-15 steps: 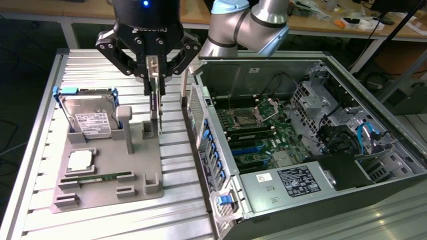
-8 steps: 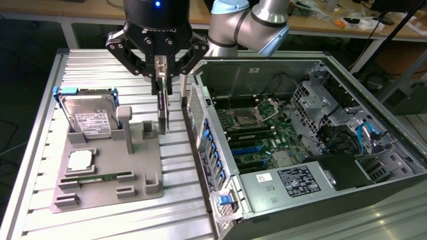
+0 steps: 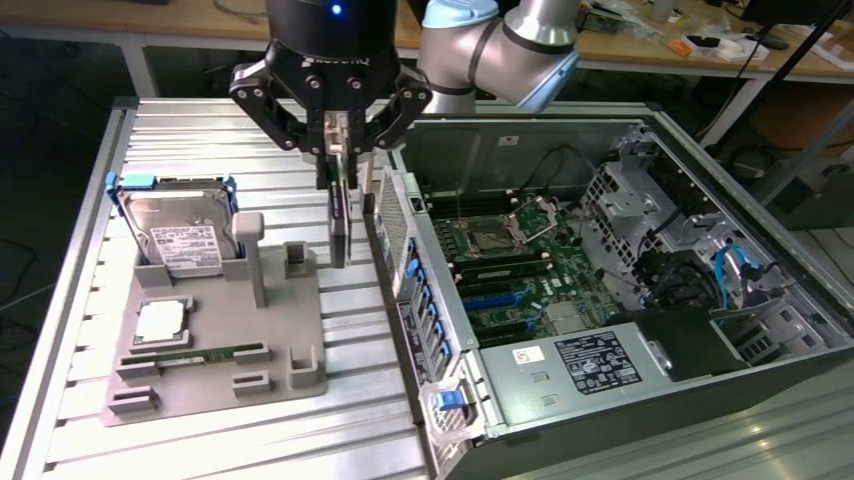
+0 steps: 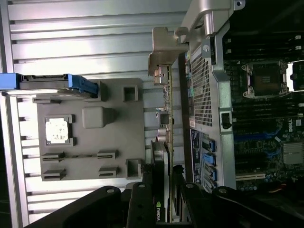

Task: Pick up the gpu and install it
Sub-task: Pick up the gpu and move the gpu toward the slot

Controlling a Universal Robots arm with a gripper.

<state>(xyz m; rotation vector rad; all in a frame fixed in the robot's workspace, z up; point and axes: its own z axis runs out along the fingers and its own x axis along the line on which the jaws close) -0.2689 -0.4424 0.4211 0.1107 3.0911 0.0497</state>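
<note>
**Entry: gpu lifted, hanging between fixture and case**

We are logging one black two-fingered gripper [image 3: 340, 150] [image 4: 165, 192] on the silver and pale-blue robot arm [image 3: 523, 45]. Its fingers are drawn in narrow and are clamping the one gpu [image 3: 339, 225] [image 4: 167, 123], a thin dark circuit-board card with a long silver metal bracket [image 4: 164, 52] at one end. The gripper is holding the card upright and edge-on. The card is hanging in the gap between the grey plastic fixture tray [image 3: 267, 330] [image 4: 118, 135] and the perforated rear wall of the open computer case [image 3: 521, 125] [image 4: 202, 90]. We cannot tell whether its lower end is touching anything.

Count of parts sitting in the tray:
- One boxy silver hard drive with blue rails [image 3: 180, 235] [image 4: 57, 83], standing on edge at the far end.
- One square silver processor chip [image 3: 160, 320] [image 4: 58, 130], lying flat.
- One narrow green memory stick [image 3: 194, 355], lying in a slot near the tray's front.

The tray and the case are both resting on one ribbed aluminium table [image 3: 200, 140] [image 4: 85, 38]. The case is lying on its side with the panel off, at the exterior view's right. Inside it we are seeing one open processor socket [image 3: 483, 235] [image 4: 265, 80].

Writing:
- A small green-and-white logo [image 4: 158, 211] is showing on the card just by the fingers.
- The hard drive is carrying a white label, and the case's silver power supply is carrying a black-and-white label [image 3: 597, 362].
- We are reading "NVIDIA" on the card, but are not managing to read the lettering on either of the two labels.
</note>
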